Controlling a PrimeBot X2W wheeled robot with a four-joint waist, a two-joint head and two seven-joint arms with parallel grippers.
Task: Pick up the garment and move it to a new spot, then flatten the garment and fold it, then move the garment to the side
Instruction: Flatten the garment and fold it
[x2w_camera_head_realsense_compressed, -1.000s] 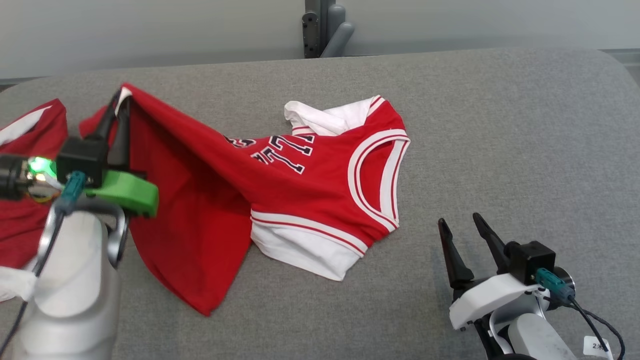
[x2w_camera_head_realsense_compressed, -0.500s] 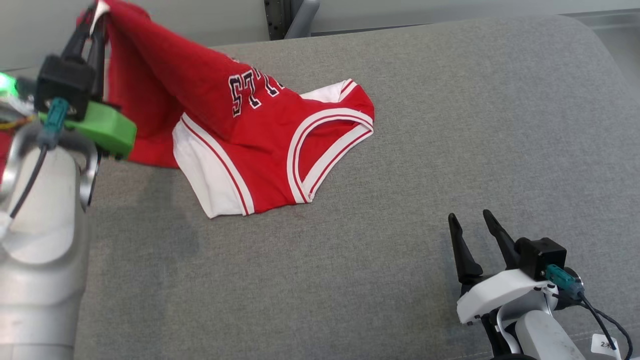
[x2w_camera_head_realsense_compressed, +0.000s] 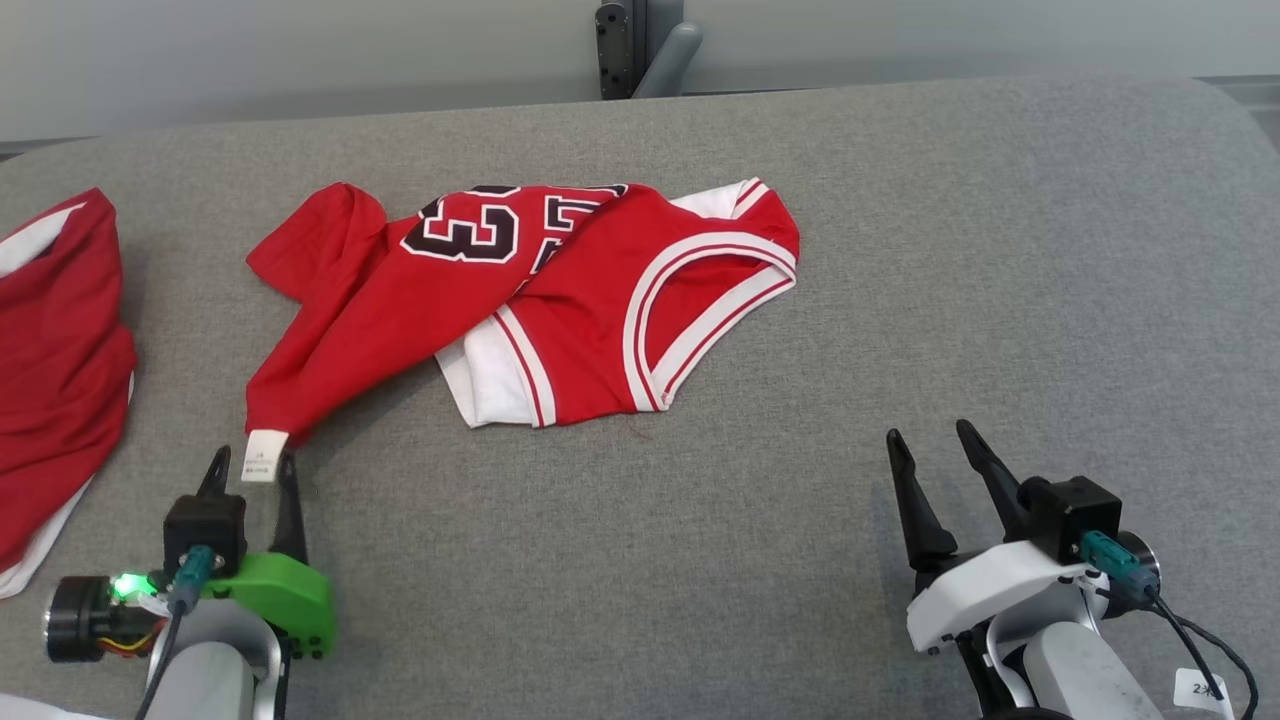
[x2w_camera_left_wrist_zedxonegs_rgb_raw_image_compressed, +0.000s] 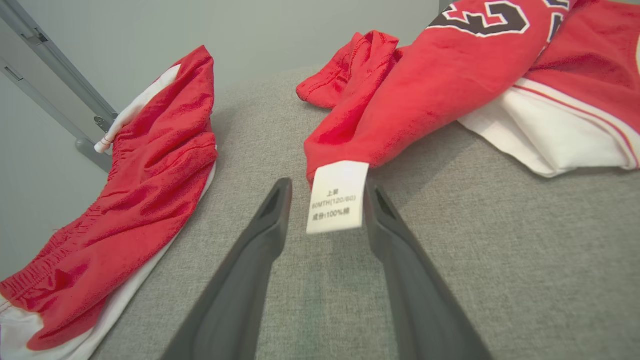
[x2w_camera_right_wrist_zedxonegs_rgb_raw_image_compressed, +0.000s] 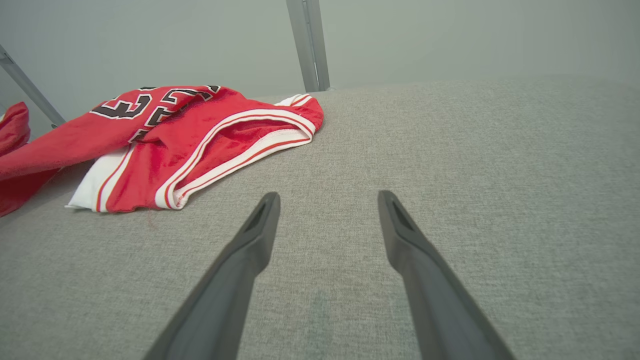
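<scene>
Garment (x2w_camera_head_realsense_compressed: 560, 300) bunched; label (x2w_camera_left_wrist_zedxonegs_rgb_raw_image_compressed: 336, 197) loose between parted left pincer (x2w_camera_left_wrist_zedxonegs_rgb_raw_image_compressed: 327, 186); right pincer (x2w_camera_head_realsense_compressed: 926, 432) open. Corners to be gripped, drawn flat.

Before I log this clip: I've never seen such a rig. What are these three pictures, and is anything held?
A two-armed robot. One picture is from its head camera, looking down on a grey padded surface; the other two are from wrist cameras looking along that arm's dark fingers. A crumpled red jersey lies mid-surface, another red garment at the left. The left gripper is open, the jersey's white label between its fingers, unpinched. The right gripper is open and empty.
</scene>
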